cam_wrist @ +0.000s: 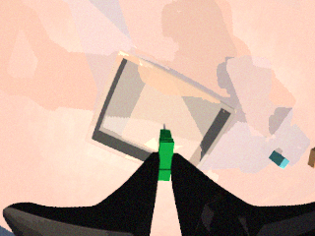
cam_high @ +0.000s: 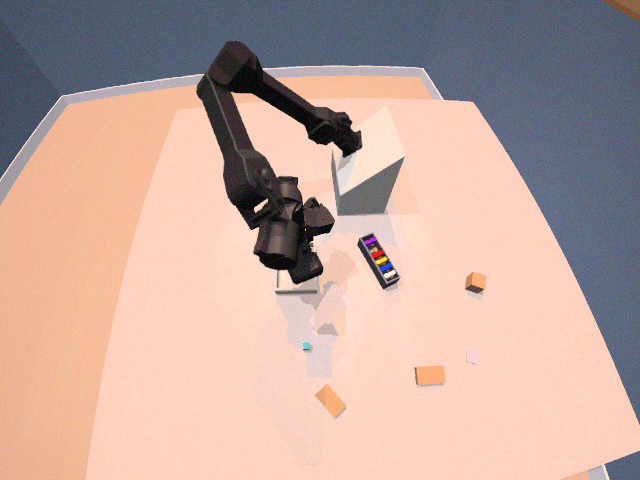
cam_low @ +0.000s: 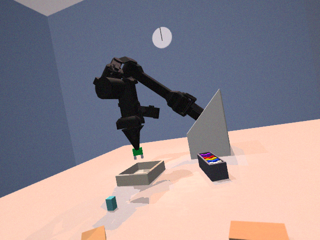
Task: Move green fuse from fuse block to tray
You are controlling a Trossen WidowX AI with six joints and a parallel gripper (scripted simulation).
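Above the tray [cam_low: 140,173], the claw [cam_low: 136,147] points down and pinches the green fuse [cam_low: 137,152] by its top, so the two prongs hang free underneath. The fuse is in the air, not yet inside the tray. I judge the height keeps it away from the tray walls until lowering. The fuse block [cam_low: 213,165] stands well apart on the counter [cam_low: 258,180], so nothing can brush it. The block shows five coloured fuses (purple, red, yellow, blue, white). I count one tray, one block and one small teal cube [cam_low: 111,203].
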